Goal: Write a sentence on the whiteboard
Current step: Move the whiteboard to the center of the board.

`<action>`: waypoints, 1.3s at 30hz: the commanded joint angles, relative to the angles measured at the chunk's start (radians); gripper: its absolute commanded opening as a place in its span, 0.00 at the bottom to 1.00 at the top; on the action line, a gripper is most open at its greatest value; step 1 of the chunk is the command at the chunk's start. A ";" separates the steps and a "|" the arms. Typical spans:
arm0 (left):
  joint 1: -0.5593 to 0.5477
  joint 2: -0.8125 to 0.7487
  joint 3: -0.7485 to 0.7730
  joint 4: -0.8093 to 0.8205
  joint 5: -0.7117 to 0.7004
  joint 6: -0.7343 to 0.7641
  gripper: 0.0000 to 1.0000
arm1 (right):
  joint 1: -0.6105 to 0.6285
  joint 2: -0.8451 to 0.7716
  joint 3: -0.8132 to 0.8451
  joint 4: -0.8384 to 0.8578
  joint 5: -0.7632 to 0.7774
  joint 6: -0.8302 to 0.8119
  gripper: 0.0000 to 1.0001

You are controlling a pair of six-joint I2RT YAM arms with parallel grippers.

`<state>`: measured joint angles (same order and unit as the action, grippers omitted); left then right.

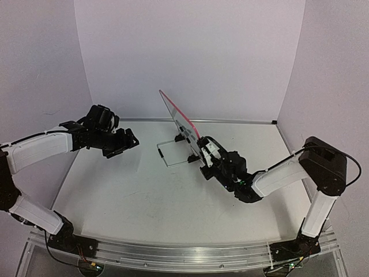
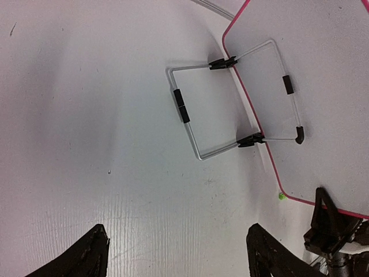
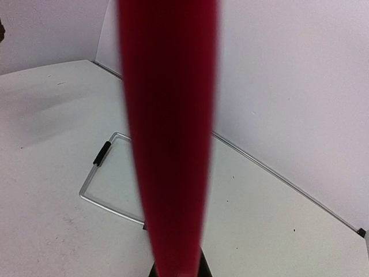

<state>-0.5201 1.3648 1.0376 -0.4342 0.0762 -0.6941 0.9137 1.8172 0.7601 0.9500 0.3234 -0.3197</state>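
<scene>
The whiteboard [image 1: 181, 118] stands upright on the table, edge-on to the top camera, its red-pink frame [image 3: 170, 144] filling the middle of the right wrist view as a blur. My right gripper [image 1: 206, 152] is shut on the board's near lower edge. The left wrist view shows one pale face of the whiteboard [image 2: 323, 86] with no writing on it; the sentence is out of view. My left gripper [image 1: 131, 140] hovers open to the left of the board, its dark fingertips [image 2: 95, 242] wide apart over bare table.
A wire stand [image 2: 190, 109] with black clips reaches from the board's foot across the table toward the left arm. A tiny green speck [image 2: 281, 195] lies by the board's edge. Walls close the table on three sides.
</scene>
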 commanded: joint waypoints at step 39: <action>0.060 0.035 0.329 -0.136 0.331 0.119 0.87 | 0.393 -0.074 0.002 -0.219 0.310 0.323 0.86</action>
<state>-0.4637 1.3385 1.2509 -0.5511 0.3197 -0.6179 1.2993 1.8519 0.7892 0.8139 0.6367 -0.0556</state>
